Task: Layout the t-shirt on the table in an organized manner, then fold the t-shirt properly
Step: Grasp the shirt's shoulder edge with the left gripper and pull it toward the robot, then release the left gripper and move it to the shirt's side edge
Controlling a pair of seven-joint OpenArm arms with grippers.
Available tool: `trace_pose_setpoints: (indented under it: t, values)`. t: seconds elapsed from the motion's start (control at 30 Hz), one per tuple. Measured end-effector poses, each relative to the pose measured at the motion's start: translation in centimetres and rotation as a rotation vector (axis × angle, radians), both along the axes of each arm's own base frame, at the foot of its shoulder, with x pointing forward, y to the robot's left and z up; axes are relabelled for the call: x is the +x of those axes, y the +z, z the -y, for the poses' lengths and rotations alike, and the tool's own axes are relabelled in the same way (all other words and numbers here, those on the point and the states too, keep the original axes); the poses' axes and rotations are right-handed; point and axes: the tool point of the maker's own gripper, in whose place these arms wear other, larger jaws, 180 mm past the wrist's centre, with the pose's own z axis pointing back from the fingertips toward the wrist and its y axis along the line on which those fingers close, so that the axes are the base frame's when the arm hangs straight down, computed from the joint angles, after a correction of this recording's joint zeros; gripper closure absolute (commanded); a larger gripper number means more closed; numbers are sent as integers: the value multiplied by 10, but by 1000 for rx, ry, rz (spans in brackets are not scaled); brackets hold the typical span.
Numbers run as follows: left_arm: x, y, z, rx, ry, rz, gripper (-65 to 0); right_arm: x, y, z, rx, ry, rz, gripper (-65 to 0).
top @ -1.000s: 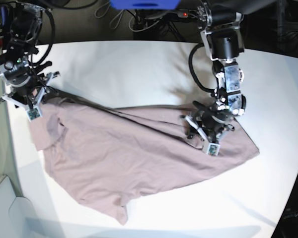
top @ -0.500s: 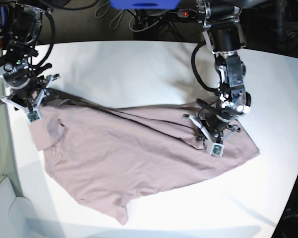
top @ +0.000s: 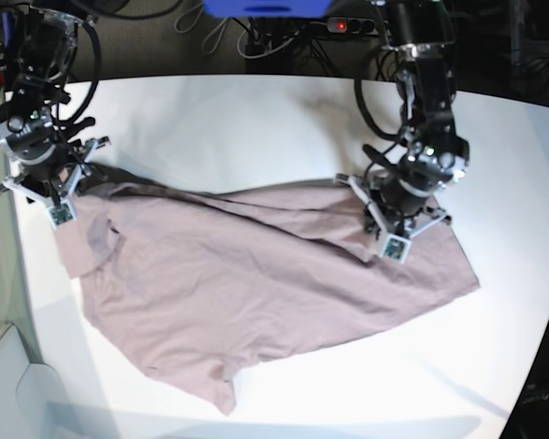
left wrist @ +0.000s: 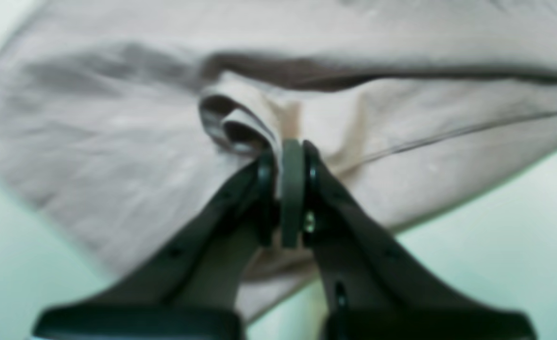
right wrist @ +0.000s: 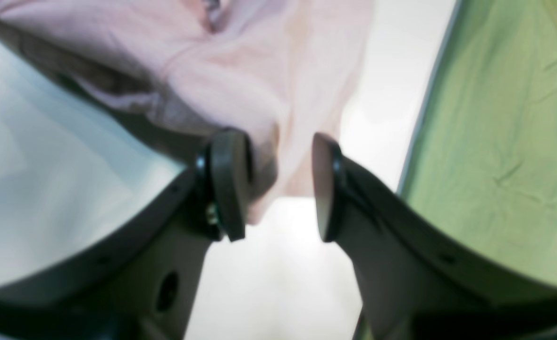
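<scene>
1. Layout step in hand, not folding: t-shirt (top: 256, 293) lies crumpled and skewed across the middle of the table (top: 238, 119), a ridge running between the two arms.
2. Left gripper (left wrist: 285, 156) clenched on a pinched fold of the t-shirt; fabric bunched right at the tips in the left wrist view.
3. Right gripper (right wrist: 278, 182) parted, straddling a corner of the shirt near the table edge; pads not pressing fabric, so not holding.
4. Likely next: draw the left's pinched fold back, then release it, right staying parted.
5. Needs gentle tension and low lift; risk of the left pinch taking two layers and dragging the whole shirt.
</scene>
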Motion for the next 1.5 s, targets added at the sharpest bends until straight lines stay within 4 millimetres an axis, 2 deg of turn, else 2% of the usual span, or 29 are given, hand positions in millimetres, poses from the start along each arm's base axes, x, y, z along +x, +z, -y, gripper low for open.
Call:
trace_pose_setpoints:
  t: [0.07, 0.33, 0.5, 0.67, 0.73, 0.97, 1.07, 1.13, 1.3, 1.37, 1.47, 1.5]
  values:
    - [-13, 4, 2, 21, -11, -7, -1, 0, 0, 0, 1, 0, 0, -235]
    - [-89, 4, 9, 72, -37, -102, -1, 0, -1, 0, 0, 0, -1, -234]
    - [-158, -27, 23, 23, -26, -270, -1, -1, -2, -1, 5, 2, -3, -234]
    - [-188, -37, 33, -16, -18, -336, -1, -2, -2, -1, 2, 2, -5, -234]
    - [-195, -40, 32, -12, -16, -357, -1, -2, -2, -1, 1, 2, -6, -236]
    - [-199, -42, 27, -3, -11, -364, -1, -3, -2, 1, 0, -2, -8, -239]
    - [-198, -41, 27, -3, -11, -362, -11, -12, -9, 2, -3, -1, -34, -273]
    - [-198, -41, 27, -4, -11, -362, -64, -19, -13, 2, -6, -3, -53, -311]
    - [-204, -43, 25, 15, -35, -372, -335, -21, -9, 12, -34, -1, -53, -331]
    - [-210, -45, 24, 15, -47, -390, -360, -26, -9, 18, -34, -24, -53, -331]
    - [-212, -35, 44, -79, -201, -356, -360, -32, -8, 31, -46, -64, -58, -331]
    - [-211, -30, 44, -129, -194, -339, -354, -31, -7, 31, -46, -64, -56, -331]
